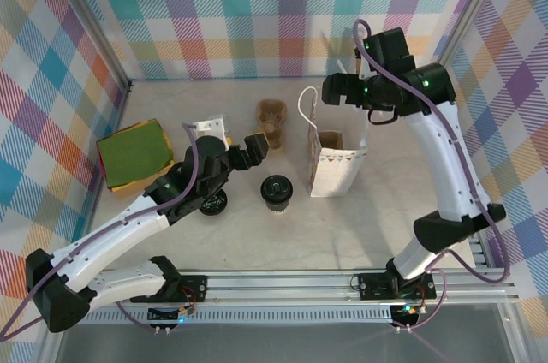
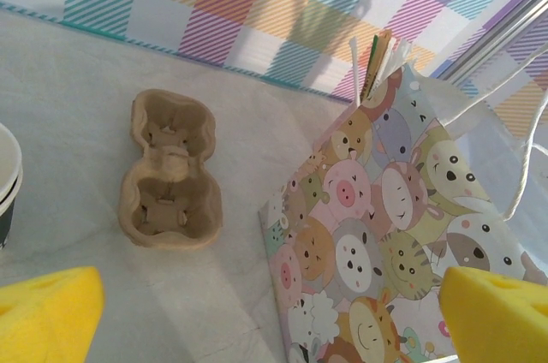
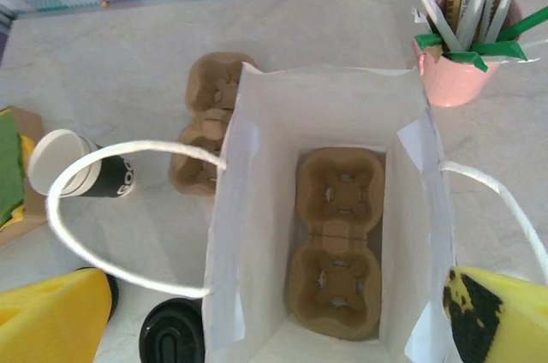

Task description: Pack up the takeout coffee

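The takeout coffee (image 1: 276, 192), a dark cup with a round black lid, stands on the table left of the white paper bag (image 1: 336, 166); its lid (image 3: 171, 335) shows beside the bag's near corner. My right gripper (image 1: 332, 89) hovers open above the bag's open mouth (image 3: 325, 80), yellow pads (image 3: 497, 312) spread wide with nothing held. A brown cup carrier (image 3: 338, 243) lies flat on the bag's bottom. My left gripper (image 1: 254, 147) is open and empty, left of the bag's animal-print side (image 2: 385, 235) and up-left of the coffee.
A second brown cup carrier (image 1: 272, 116) lies behind the coffee. A lidless white-rimmed cup (image 3: 77, 170) is left of it. A pink holder of straws (image 3: 454, 72) stands behind the bag. A green and red box (image 1: 133, 153) sits far left. A dark round object (image 1: 212, 203) lies under my left arm.
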You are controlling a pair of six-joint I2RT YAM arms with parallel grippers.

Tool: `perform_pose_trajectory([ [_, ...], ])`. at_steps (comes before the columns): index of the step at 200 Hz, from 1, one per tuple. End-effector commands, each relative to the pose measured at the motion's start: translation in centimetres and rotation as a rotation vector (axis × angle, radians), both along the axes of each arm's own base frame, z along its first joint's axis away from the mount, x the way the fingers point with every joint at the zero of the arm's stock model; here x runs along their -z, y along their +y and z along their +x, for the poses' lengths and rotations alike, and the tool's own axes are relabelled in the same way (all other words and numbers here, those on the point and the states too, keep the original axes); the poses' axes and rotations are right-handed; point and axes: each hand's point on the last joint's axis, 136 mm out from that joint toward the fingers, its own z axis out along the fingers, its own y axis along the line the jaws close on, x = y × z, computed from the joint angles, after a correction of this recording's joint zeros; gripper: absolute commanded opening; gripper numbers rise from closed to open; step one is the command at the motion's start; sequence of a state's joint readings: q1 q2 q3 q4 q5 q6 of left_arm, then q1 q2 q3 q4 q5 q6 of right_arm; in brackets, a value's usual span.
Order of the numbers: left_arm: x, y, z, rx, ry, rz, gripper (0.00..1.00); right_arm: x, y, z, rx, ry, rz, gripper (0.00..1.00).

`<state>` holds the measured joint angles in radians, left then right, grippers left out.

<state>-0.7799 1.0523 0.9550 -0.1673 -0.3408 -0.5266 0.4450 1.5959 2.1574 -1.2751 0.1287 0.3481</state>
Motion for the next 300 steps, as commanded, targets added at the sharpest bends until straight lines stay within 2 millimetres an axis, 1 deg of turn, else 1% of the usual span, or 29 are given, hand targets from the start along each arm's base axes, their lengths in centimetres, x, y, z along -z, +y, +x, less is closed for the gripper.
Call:
perform_pose_trajectory([
  [1,-1.2,0.5,0.0,-0.007,0.004,0.026,1.0,-1.1,1.5,-0.7,-0.074,-0.065,0.014,0.99],
  [14,-1.8,0.7,0.0,-0.016,0.003,0.03,1.0,-1.3,2.1,-1.4,-0.105,-0.077,0.012,0.99],
  [16,-1.4,1.0,-0.2,-0.018,0.02,0.048,1.0,-1.3,2.2,-1.5,-0.111,-0.078,0.012,0.99],
  [22,-1.1,1.4,-0.3,-0.031,0.037,0.07,1.0,-1.4,2.7,-1.8,-0.132,-0.084,0.011,0.99],
  [44,-1.3,3.0,-1.0,-0.073,0.057,0.111,1.0,-1.7,4.1,-3.0,-0.192,-0.114,-0.018,0.99],
  [65,-1.0,5.1,-1.9,-0.136,0.08,0.134,1.0,-2.1,6.1,-4.3,-0.269,-0.152,-0.05,0.99],
  [78,-0.5,6.5,-2.4,-0.178,0.101,0.157,1.0,-1.8,7.4,-5.1,-0.313,-0.149,-0.055,0.99],
  [91,0.2,7.7,-3.1,-0.208,0.13,0.185,1.0,-1.0,8.5,-5.7,-0.354,-0.126,-0.063,0.99],
  [115,2.2,9.9,-4.4,-0.274,0.184,0.22,1.0,0.8,10.6,-7.0,-0.421,-0.062,-0.095,0.99],
  [135,3.6,11.6,-5.5,-0.324,0.209,0.209,1.0,3.3,11.9,-8.3,-0.456,0.044,-0.128,0.99],
  [151,4.9,12.5,-6.4,-0.336,0.215,0.194,1.0,5.5,12.2,-8.9,-0.451,0.141,-0.174,0.99],
  [178,6.7,12.8,-7.2,-0.314,0.222,0.182,1.0,8.8,13.0,-10.0,-0.451,0.268,-0.231,0.99],
  [199,8.0,13.0,-7.6,-0.306,0.239,0.2,1.0,11.0,13.6,-10.3,-0.429,0.354,-0.262,0.99],
  [221,8.9,12.6,-7.7,-0.279,0.249,0.208,1.0,13.0,14.2,-10.5,-0.412,0.439,-0.279,0.99],
  [240,9.5,12.2,-7.8,-0.255,0.253,0.2,1.0,14.2,14.2,-10.5,-0.373,0.505,-0.31,0.99],
  [282,10.6,11.6,-7.9,-0.221,0.245,0.173,1.0,16.4,15.2,-11.8,-0.373,0.661,-0.322,1.0],
  [300,10.7,11.6,-8.0,-0.21,0.236,0.174,1.0,17.4,14.9,-11.9,-0.359,0.698,-0.35,0.95],
])
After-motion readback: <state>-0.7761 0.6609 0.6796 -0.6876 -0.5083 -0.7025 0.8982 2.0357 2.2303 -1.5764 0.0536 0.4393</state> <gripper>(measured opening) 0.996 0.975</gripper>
